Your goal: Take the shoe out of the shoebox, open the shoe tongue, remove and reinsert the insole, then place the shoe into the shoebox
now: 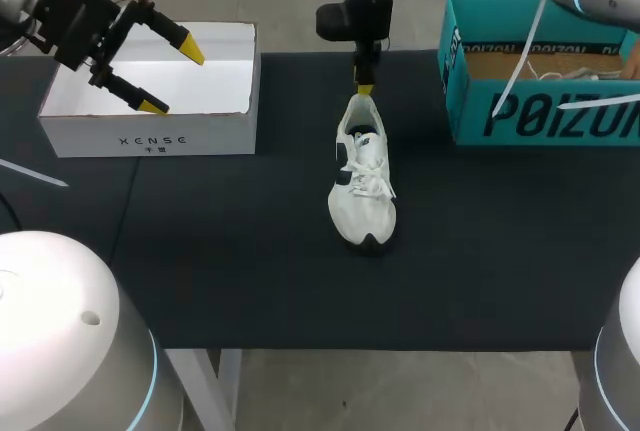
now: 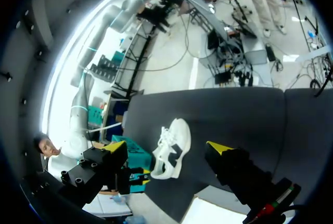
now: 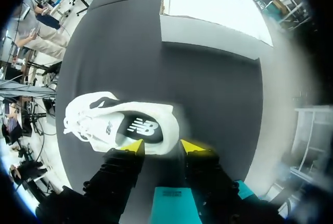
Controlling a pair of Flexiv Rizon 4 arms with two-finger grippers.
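A white shoe (image 1: 362, 181) with black accents stands upright on the dark table (image 1: 240, 251), toe toward the front edge. Its black insole (image 3: 136, 129) shows inside the opening. My right gripper (image 1: 365, 89) points straight down at the heel. In the right wrist view this gripper (image 3: 163, 147) has its yellow tips apart, one on each side of the heel rim, holding nothing. My left gripper (image 1: 172, 77) hangs wide open and empty above the white shoebox (image 1: 150, 136) at the back left. From the left wrist view the shoe (image 2: 174, 146) lies far ahead of that gripper (image 2: 167, 146).
A teal shoebox (image 1: 540, 111) with white straps over it stands at the back right, also seen past the shoe as a teal box (image 2: 136, 157). Bare dark tabletop surrounds the shoe on both sides and toward the front edge.
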